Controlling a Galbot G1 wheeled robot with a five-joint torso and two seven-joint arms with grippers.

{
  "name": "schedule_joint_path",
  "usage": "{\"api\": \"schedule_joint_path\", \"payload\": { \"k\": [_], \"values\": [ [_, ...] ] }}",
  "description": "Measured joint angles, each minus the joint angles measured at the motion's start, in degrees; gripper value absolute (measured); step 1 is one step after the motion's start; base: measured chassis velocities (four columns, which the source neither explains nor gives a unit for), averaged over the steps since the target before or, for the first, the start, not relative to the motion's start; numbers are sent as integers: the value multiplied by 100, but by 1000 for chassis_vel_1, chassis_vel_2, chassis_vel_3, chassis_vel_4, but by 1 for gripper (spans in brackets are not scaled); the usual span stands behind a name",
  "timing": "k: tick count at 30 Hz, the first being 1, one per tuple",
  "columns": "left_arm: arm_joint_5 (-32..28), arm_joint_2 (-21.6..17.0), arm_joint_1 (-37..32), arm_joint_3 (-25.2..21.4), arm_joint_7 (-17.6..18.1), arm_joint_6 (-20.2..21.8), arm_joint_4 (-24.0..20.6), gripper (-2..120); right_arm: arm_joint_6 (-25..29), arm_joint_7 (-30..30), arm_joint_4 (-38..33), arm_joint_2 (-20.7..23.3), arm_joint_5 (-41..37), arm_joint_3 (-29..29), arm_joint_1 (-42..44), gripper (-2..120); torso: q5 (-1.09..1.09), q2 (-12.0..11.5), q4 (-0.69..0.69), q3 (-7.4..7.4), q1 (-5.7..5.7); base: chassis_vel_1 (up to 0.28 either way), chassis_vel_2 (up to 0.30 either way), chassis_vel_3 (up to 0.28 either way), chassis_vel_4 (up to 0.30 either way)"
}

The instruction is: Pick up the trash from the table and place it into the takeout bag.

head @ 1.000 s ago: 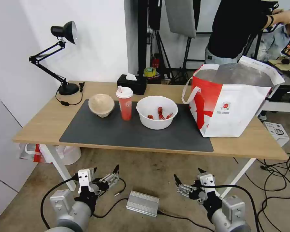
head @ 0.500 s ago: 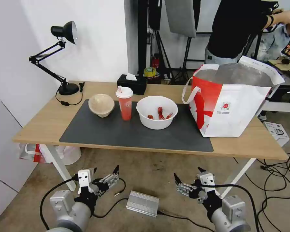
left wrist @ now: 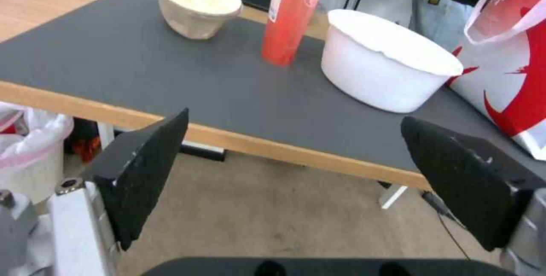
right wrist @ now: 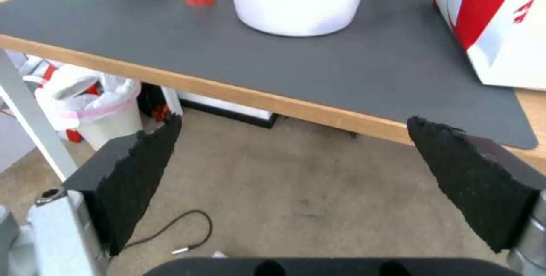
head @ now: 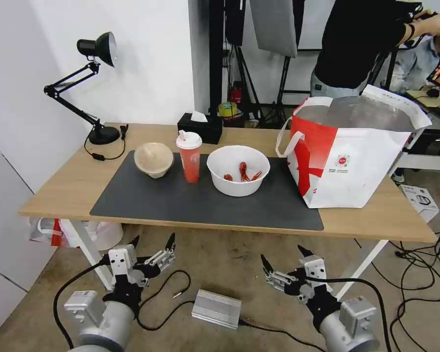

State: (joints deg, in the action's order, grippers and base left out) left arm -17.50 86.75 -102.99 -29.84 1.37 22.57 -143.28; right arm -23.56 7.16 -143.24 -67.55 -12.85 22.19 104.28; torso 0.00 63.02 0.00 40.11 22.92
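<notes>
On the dark grey mat (head: 205, 200) of the table (head: 58, 190) stood, from left to right, the beige pulp bowl (head: 153, 159), the red cup (head: 189, 156) and the white bowl (head: 238, 170) with crayfish scraps, and the takeout bag (head: 349, 151) stood at the right end, all well beyond both grippers. The left gripper (head: 151, 247) and the right gripper (head: 281, 261) hung in front of the near table edge, over the floor, each with its fingers spread wide and holding nothing. Both arms reached forward and up, fingertips aimed toward the table.

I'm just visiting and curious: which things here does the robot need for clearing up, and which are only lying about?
For the job: white bowl with crayfish scraps, red cup, beige pulp bowl, takeout bag.

Lying about: desk lamp, tissue box, grey mat.
</notes>
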Motion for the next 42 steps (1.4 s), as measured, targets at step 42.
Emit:
{"api": "schedule_joint_path", "payload": {
  "k": [42],
  "values": [
    [287,-105,19,-37,-164,-312,78,100,1073,-367,0,121,-22,480,-86,100,0,0,0,0,0,0,0,0,0]
  ]
}}
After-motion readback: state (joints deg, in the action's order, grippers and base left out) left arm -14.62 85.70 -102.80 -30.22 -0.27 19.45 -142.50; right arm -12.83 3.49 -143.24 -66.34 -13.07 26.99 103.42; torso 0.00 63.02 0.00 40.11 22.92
